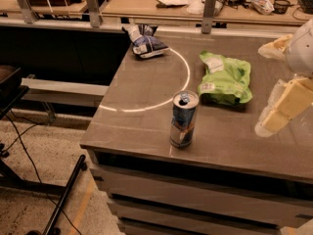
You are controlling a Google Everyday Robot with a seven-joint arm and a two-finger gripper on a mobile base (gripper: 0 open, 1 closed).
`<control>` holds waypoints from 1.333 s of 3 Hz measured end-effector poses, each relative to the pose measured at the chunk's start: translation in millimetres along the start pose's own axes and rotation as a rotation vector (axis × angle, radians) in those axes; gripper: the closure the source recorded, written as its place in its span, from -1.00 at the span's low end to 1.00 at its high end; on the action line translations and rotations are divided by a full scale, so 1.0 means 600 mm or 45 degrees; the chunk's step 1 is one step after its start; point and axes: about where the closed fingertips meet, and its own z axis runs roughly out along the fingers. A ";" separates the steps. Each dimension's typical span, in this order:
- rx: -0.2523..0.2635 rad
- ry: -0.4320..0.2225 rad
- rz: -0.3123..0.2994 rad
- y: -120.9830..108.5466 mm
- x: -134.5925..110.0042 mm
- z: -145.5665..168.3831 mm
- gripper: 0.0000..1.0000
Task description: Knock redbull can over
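The redbull can (183, 119) stands upright near the front edge of the grey-brown table (142, 126), its silver top with pull tab facing up. My gripper (281, 109) hangs at the right edge of the view, over the table's right part, well to the right of the can and apart from it. Only its pale cream fingers and part of the white arm show.
A lime-green snack bag (225, 78) lies just behind the can to the right. A dark blue and white snack bag (145, 41) lies at the table's far left corner. A light arc crosses the tabletop. Behind stands a cluttered desk (146, 4). The floor lies to the left.
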 end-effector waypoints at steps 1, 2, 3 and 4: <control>-0.031 -0.234 0.019 0.013 -0.027 0.025 -1.00; -0.107 -0.527 0.043 0.044 -0.074 0.061 -1.00; -0.125 -0.699 0.043 0.057 -0.114 0.083 -1.00; -0.152 -0.869 0.084 0.062 -0.138 0.104 -1.00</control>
